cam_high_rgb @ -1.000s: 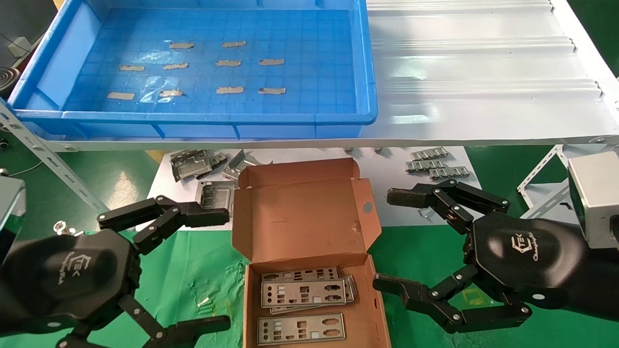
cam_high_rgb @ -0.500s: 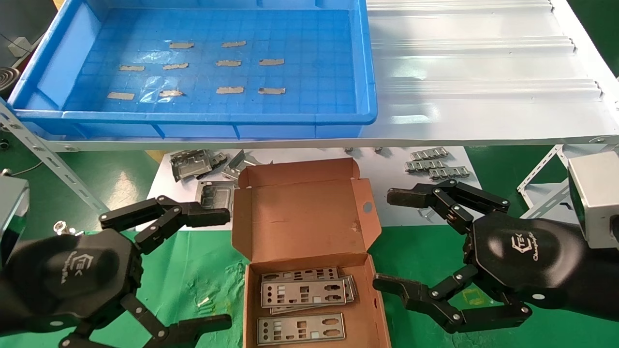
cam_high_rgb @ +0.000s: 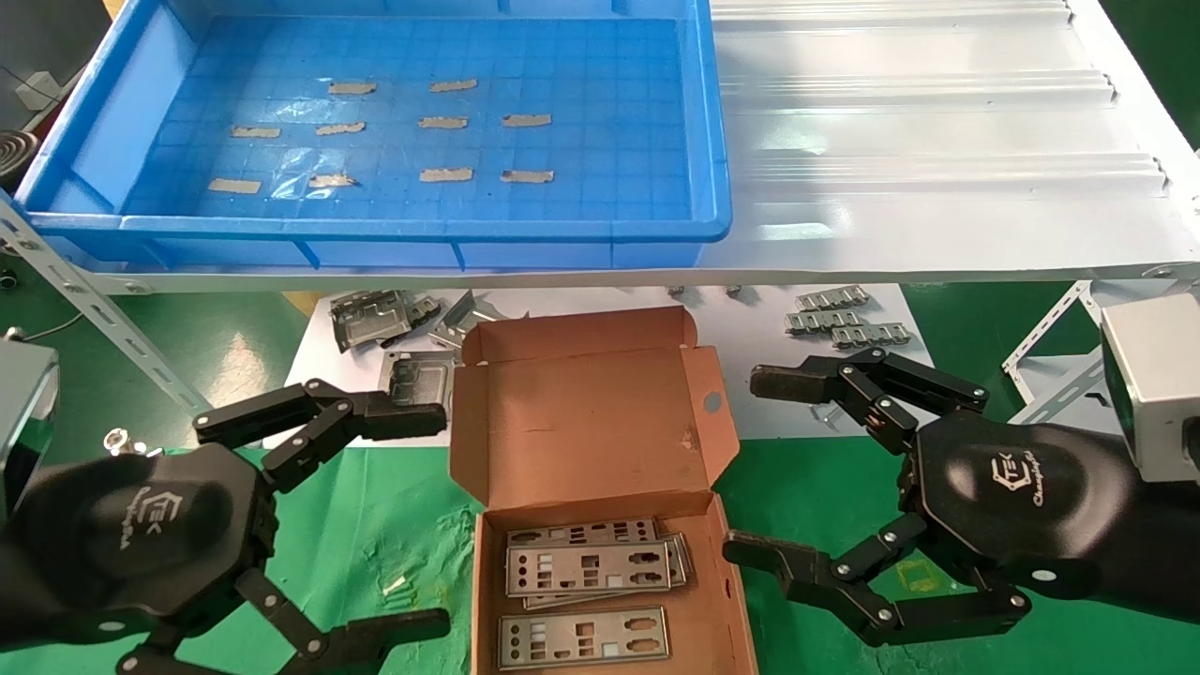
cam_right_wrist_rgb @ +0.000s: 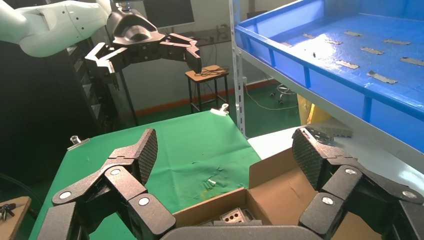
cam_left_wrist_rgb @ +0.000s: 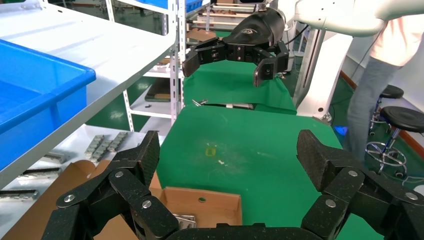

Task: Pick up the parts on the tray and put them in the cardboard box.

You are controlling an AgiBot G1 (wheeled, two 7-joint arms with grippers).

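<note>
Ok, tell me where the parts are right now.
In the head view, the parts lie inside the open cardboard box at bottom centre, between the left claw and right claw. The blue tray above holds none, only tape strips.

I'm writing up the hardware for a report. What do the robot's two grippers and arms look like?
Both are alike. The left gripper and right gripper each have a glossy black rounded body with a small white logo and script, and two matte black linkage fingers joined by silver pivot pins, ending in textured pads. A silver-grey box sits at each wrist. The wrist views show white arm casings behind the black grippers.
</note>
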